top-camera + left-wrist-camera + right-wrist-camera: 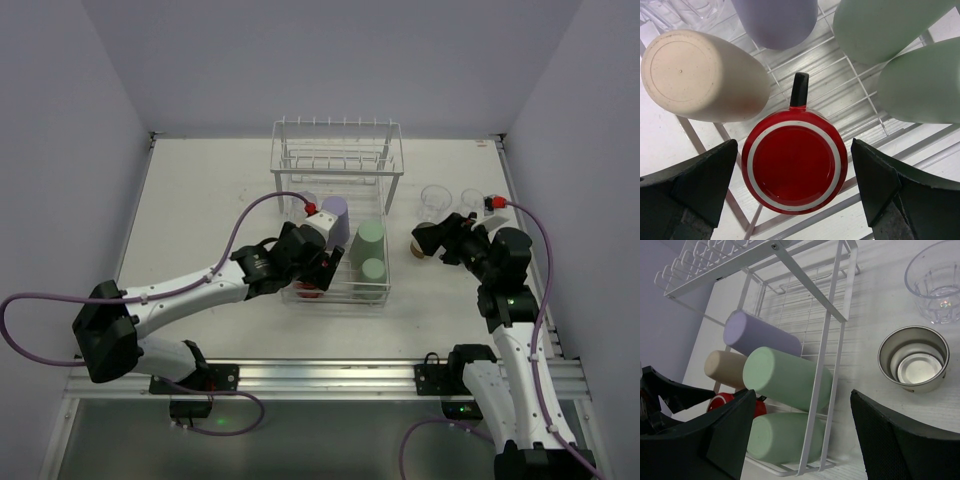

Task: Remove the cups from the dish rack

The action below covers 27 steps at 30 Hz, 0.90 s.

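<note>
The white wire dish rack point(338, 150) stands mid-table. Its low basket holds a lavender cup point(336, 215), two pale green cups point(369, 238) point(373, 270) and a red cup point(308, 290), all upside down. My left gripper point(316, 274) hangs over the basket. In the left wrist view it point(794, 150) is open, one finger on each side of the red cup point(795, 162), with a gap on both sides. A tan cup point(700, 75) stands beside it. My right gripper point(804, 395) is open and holds nothing, right of the rack.
Two clear cups point(435, 200) point(472, 200) stand on the table right of the rack. A metal cup point(913, 359) sits upright just ahead of my right gripper, with a clear cup point(937, 282) beyond it. A basket side rail crosses in front of the green cups.
</note>
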Available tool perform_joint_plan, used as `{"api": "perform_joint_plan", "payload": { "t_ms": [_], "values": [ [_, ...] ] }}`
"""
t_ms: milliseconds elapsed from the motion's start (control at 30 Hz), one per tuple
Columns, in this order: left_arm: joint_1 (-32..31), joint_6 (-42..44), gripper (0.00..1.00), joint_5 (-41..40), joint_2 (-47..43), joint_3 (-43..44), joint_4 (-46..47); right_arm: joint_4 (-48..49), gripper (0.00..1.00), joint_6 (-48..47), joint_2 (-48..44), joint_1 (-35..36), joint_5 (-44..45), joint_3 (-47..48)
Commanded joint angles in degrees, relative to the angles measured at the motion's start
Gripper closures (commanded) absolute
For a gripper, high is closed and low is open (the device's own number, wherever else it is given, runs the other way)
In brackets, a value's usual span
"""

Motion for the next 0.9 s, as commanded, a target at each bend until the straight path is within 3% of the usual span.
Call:
{"api": "perform_joint_plan", "payload": {
  "t_ms": [0,433,867],
  "values": [
    [-0.44,0.03,0.0,-0.27,-1.27,0.86,-4.75,1.08,0.21,0.06,-0.03,0.16,-1.39,0.99],
    [-0.44,0.11,0.0,2.64,2.6,-1.78,-6.68,0.99,0.2,0.06,0.14,0.16,-1.83,1.25],
    [-0.44,1.7,0.0,0.96,7.35,2.62,-14.5,0.47,0.09,0.33,1.29,0.16,-2.8,1.52]
  ]
}}
